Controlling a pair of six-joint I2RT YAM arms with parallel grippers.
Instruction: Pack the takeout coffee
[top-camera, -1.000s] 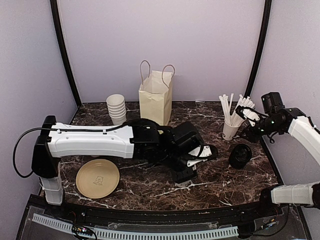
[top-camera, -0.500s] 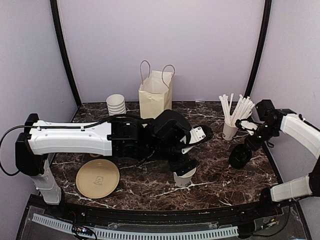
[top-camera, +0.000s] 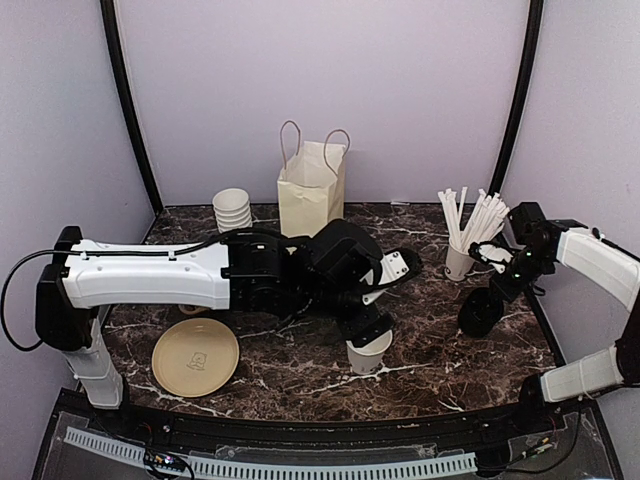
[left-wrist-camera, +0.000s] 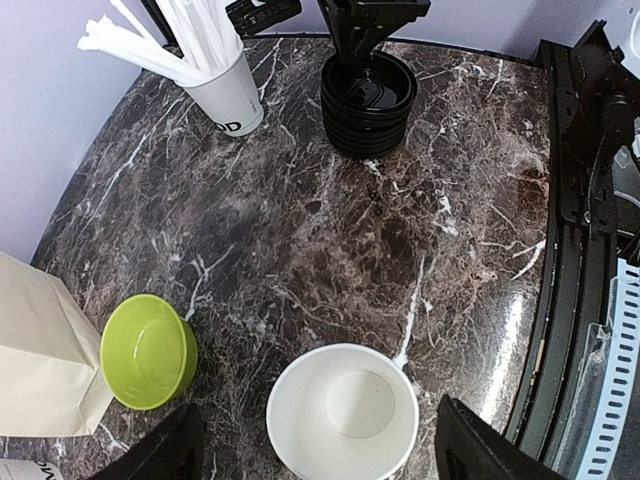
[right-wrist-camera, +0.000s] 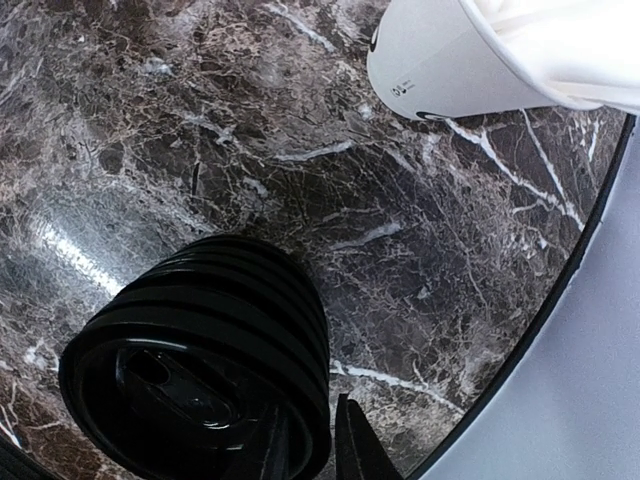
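White paper cup (left-wrist-camera: 343, 410): upright, mouth open, no lid on it, standing on the marble table (left-wrist-camera: 300, 250) near the front middle. Your left gripper (left-wrist-camera: 318, 445) hangs just above it with the jaws wide. There is one finger either side and a gap shows on both, so the cup is not gripped.

Black lid stack (right-wrist-camera: 200, 360): well off to the cup's right. Your right gripper (right-wrist-camera: 310, 445) is on it, jaws narrow, astride the top lid's rim. You cannot tell whether they have pinched it.

Judgement: the lid goes first. The right arm must carry it leftward onto the cup's vertical axis and set it down flat. The paper bag (top-camera: 312, 195) stands behind the cup, near the back.
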